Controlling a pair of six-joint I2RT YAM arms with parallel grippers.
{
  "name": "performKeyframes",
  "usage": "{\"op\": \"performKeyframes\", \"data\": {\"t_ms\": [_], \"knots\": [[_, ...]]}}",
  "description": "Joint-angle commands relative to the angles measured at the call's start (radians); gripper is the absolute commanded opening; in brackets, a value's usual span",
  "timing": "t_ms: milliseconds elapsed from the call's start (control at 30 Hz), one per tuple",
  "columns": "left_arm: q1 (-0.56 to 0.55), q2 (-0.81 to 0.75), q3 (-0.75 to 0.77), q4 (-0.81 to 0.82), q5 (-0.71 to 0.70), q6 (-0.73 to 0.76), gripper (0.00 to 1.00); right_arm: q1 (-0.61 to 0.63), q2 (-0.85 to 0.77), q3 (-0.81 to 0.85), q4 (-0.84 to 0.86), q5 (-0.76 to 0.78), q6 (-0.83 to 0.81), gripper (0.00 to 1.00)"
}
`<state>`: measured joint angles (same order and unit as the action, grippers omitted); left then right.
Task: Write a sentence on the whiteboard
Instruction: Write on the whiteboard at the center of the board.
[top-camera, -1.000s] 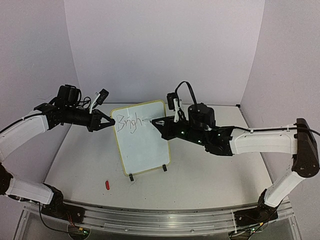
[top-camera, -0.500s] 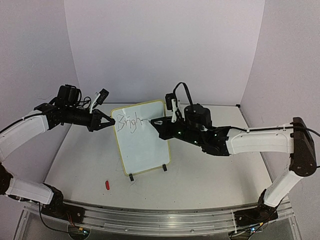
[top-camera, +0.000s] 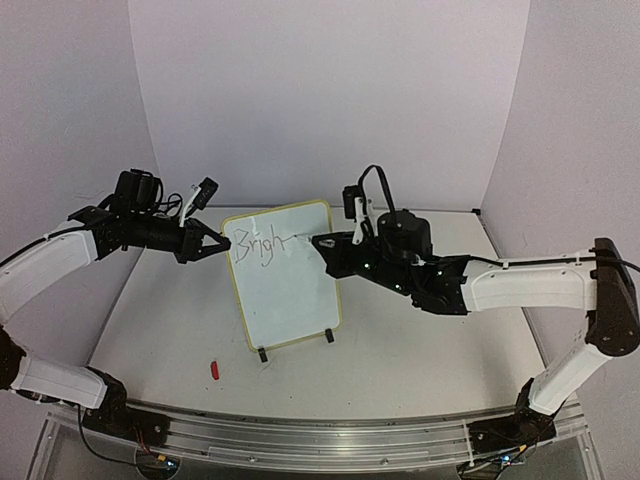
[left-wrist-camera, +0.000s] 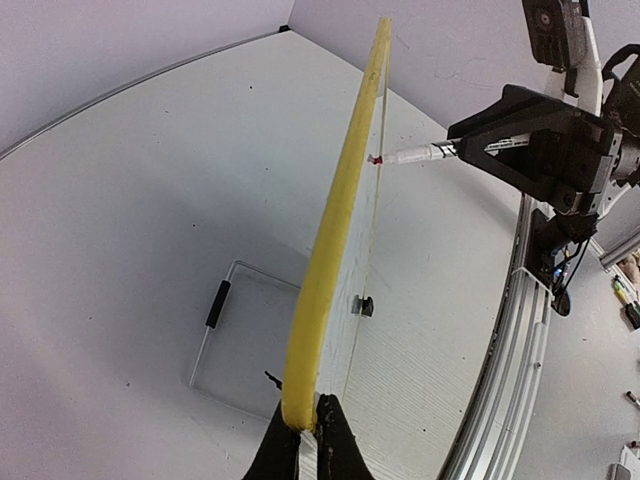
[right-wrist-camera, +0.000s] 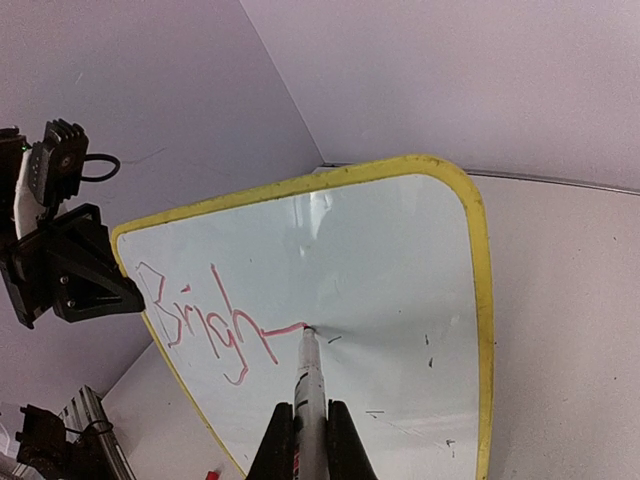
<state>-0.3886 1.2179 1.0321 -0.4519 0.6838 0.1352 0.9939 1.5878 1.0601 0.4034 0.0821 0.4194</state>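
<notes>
The whiteboard (top-camera: 290, 290), white with a thin yellow rim, stands upright on two black feet mid-table. It also shows in the right wrist view (right-wrist-camera: 400, 270) and edge-on in the left wrist view (left-wrist-camera: 330, 250). The sentence (top-camera: 255, 247) reads "Brigh" in red marker with a short stroke trailing right, as the right wrist view (right-wrist-camera: 205, 320) shows. My left gripper (top-camera: 212, 243) is shut on the board's upper left rim (left-wrist-camera: 302, 420). My right gripper (top-camera: 325, 243) is shut on a marker (right-wrist-camera: 310, 385), its tip touching the board at the stroke's end.
A red marker cap (top-camera: 214, 370) lies on the table near the front left. A clear stand with a black grip (left-wrist-camera: 235, 330) lies behind the board. Purple walls close in the back and sides. A metal rail (top-camera: 320, 435) runs along the near edge.
My right gripper with the marker has shifted slightly to the right, drawing a short horizontal stroke after the "h". The left gripper and the board have not moved.
</notes>
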Motion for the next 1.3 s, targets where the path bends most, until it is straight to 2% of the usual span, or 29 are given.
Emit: {"op": "performKeyframes", "data": {"t_ms": [0, 300, 633, 967, 1267], "knots": [[-0.022, 0.037, -0.010, -0.089, -0.080, 0.064, 0.00, -0.009, -0.070, -0.025, 0.053, -0.057, -0.020, 0.00], [-0.024, 0.035, -0.010, -0.089, -0.081, 0.064, 0.00, -0.008, -0.030, 0.031, 0.080, -0.100, -0.039, 0.00], [-0.024, 0.036, -0.010, -0.089, -0.080, 0.065, 0.00, -0.008, 0.036, 0.078, 0.082, -0.050, -0.055, 0.00], [-0.026, 0.034, -0.010, -0.089, -0.082, 0.065, 0.00, -0.008, 0.038, 0.039, 0.056, 0.005, -0.036, 0.00], [-0.027, 0.032, -0.010, -0.089, -0.086, 0.065, 0.00, -0.008, 0.029, -0.023, 0.031, -0.005, 0.008, 0.00]]}}
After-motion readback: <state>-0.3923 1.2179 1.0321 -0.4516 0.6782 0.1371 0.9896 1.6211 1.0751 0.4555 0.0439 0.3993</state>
